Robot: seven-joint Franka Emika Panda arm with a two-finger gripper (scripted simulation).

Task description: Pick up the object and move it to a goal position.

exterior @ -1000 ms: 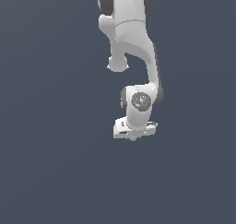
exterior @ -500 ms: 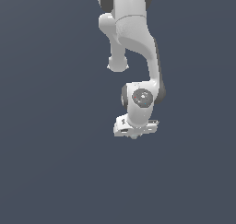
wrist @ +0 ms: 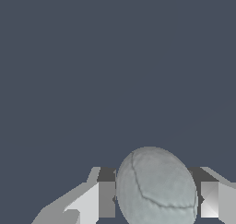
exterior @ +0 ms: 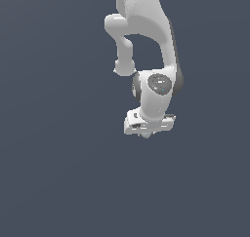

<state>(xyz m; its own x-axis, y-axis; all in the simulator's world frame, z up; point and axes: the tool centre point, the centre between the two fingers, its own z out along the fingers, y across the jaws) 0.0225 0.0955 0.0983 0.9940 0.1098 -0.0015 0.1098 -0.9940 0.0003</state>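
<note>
The object (wrist: 156, 187), a pale grey-green ball with faint cracked lines, fills the space between my two fingers (wrist: 107, 199) in the wrist view. My gripper (wrist: 158, 201) is shut on it, one pad against each side. In the exterior view the white gripper (exterior: 147, 131) points down under the wrist joint, well above the ground. Only a small bit of the object (exterior: 145, 135) peeks out below the hand there.
The white arm (exterior: 146, 26) comes down from the top of the exterior view. Around it lies only a plain dark grey-blue ground (exterior: 58, 172); no goal marker shows in either view.
The gripper has risen with the ball held in it and has drifted slightly toward the exterior view's right over the last second.
</note>
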